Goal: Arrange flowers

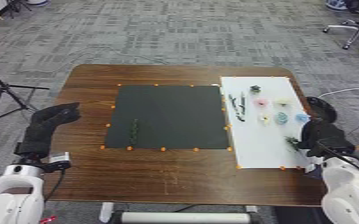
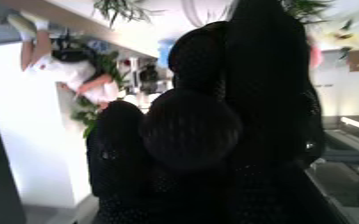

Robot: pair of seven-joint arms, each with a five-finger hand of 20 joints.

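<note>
- The feathery green sprig point(image 1: 134, 132) lies on the matte black square mat point(image 1: 171, 112), towards its lower left; I count that as the one piece placed.
- Left to do, as I judge it: all that lies on the long white sheet point(image 1: 260, 157). I make out a pink flower point(image 1: 262, 102), a cream flower point(image 1: 283, 101), a pale yellow flower point(image 1: 265, 119), a teal bloom point(image 1: 281, 118) and a light blue flower point(image 1: 302, 118), plus thin dark stems point(image 1: 242, 108), a small dark green tuft point(image 1: 255, 89) and a spiky green sprig point(image 1: 293, 143). So I'm early in the job.
- My black-gloved right hand point(image 1: 325, 131) is at the sheet's right edge, close to the spiky sprig; I cannot tell whether it grasps anything.
- My black-gloved left hand point(image 1: 48, 121) is relaxed, holding nothing, left of the mat.
- The blooms lie close together, so reaching for one could nudge its neighbour.
- Around the brown wooden table point(image 1: 180, 180): a black tripod point(image 1: 5, 87) and a wheeled office chair point(image 1: 358, 25), neither in my way.
</note>
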